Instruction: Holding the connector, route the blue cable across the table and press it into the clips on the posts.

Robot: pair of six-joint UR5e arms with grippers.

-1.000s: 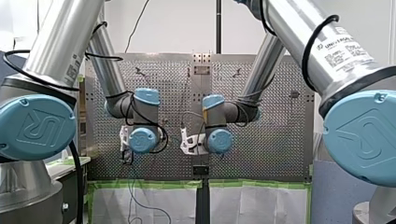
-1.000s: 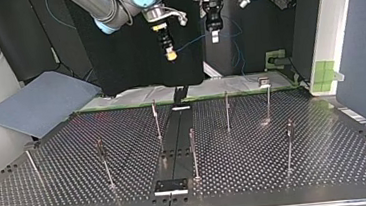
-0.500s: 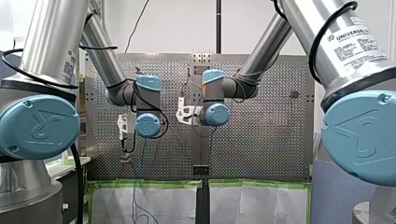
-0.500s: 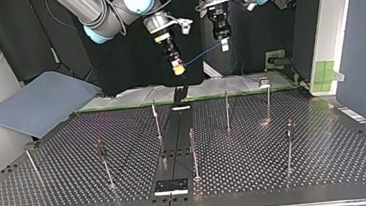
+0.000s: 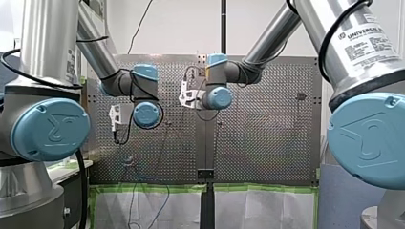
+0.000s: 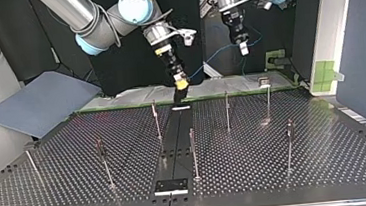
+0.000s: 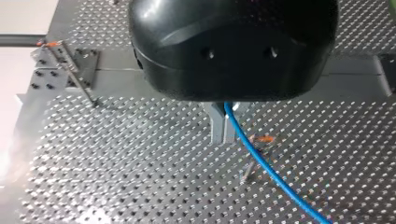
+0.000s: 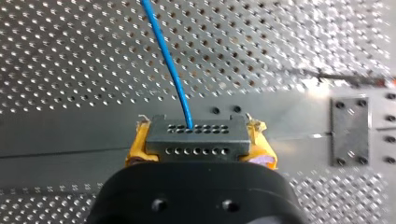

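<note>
Right wrist view: my right gripper (image 8: 198,154) clamps the dark perforated connector block (image 8: 196,133); thin blue cable (image 8: 167,65) sits pinched in my left gripper (image 7: 223,128), fingers narrow.

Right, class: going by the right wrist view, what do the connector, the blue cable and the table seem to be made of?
The connector is dark grey and matte with rows of moulded holes, so probably plastic. The blue cable has a smooth, slightly glossy sheath that bends, likely plastic or rubber insulation. The table is a silvery perforated sheet with bright glints, apparently metal.
</note>
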